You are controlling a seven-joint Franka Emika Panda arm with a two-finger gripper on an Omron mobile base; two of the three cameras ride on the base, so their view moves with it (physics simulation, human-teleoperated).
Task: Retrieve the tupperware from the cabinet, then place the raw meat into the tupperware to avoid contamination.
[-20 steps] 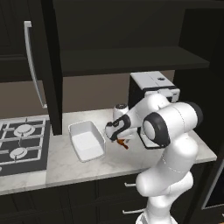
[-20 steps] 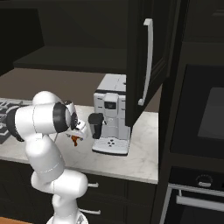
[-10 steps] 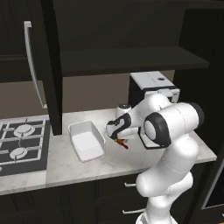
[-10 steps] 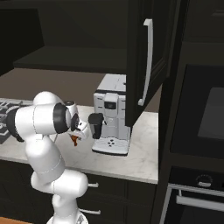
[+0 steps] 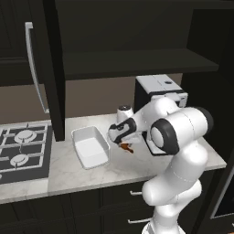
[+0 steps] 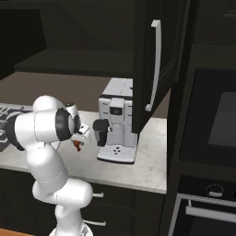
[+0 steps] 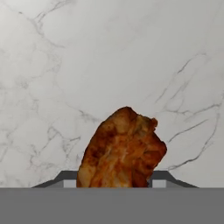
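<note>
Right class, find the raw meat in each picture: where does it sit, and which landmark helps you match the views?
Left base view: the raw meat is at centre, right of the tupperware, under the tool.
Right base view: the meat is left of centre, beside the coffee machine.
Hand view: the meat is at bottom centre.
Shared landmark: the marble counter.

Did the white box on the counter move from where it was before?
No. The tupperware sits at the same spot on the marble counter, just right of the stove, as in the earlier left base views.
</note>
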